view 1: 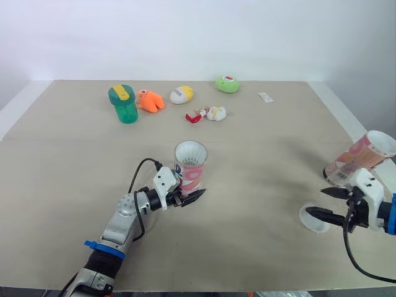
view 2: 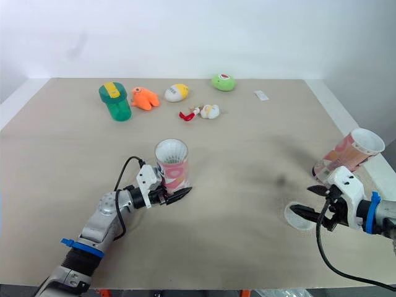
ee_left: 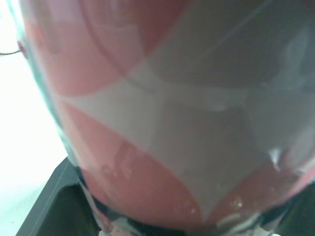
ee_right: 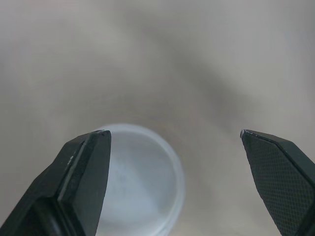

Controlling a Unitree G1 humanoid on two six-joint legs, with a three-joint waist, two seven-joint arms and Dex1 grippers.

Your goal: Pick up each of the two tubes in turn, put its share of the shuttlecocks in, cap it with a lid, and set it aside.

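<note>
**Clerk:** Entry one, nearest?

**Checker:** Left gripper [view 1: 190,193], clenched on the foot of the upright tube [view 1: 190,168]. One black finger crosses the tube's near side and the other is hidden behind it. The tube stands on the table [view 1: 260,154]. It has pink and white panels and an open mouth, with white ribs like shuttlecock feathers showing inside.

**Clerk:** Any writing?

**Checker:** A small dark mark on the label, on the side toward the gripper's wrist. It is too small to read.

**Clerk:** Entry two.

**Checker:** Right gripper [view 1: 315,202], released, fingers spread wide. The lid [view 1: 312,219] is white and round and lies flat on the table just below the fingertips, off-centre toward one finger.

**Clerk:** Entry three.

**Checker:** Tilted tube [view 1: 357,159], just beyond the right gripper at the table's edge. Its open mouth is raised and turned away from the gripper. The label is pink-orange and white, and the print is not legible.

**Clerk:** Farther out?

**Checker:** Well beyond the left gripper:
- a green bottle [view 1: 124,104] with a yellow top piece
- an orange toy [view 1: 150,100] just beside the bottle
- a yellow-and-white egg-shaped toy [view 1: 182,94]
- a small white figure [view 1: 215,113] with a red strap
- a green round toy [view 1: 228,84]

A white slip [view 1: 265,97] lies far ahead of the right gripper.

**Clerk:** Surface and room?

**Checker:** The tabletop is matt beige with a pale border. Behind it is a plain white wall [view 1: 198,37].
</note>
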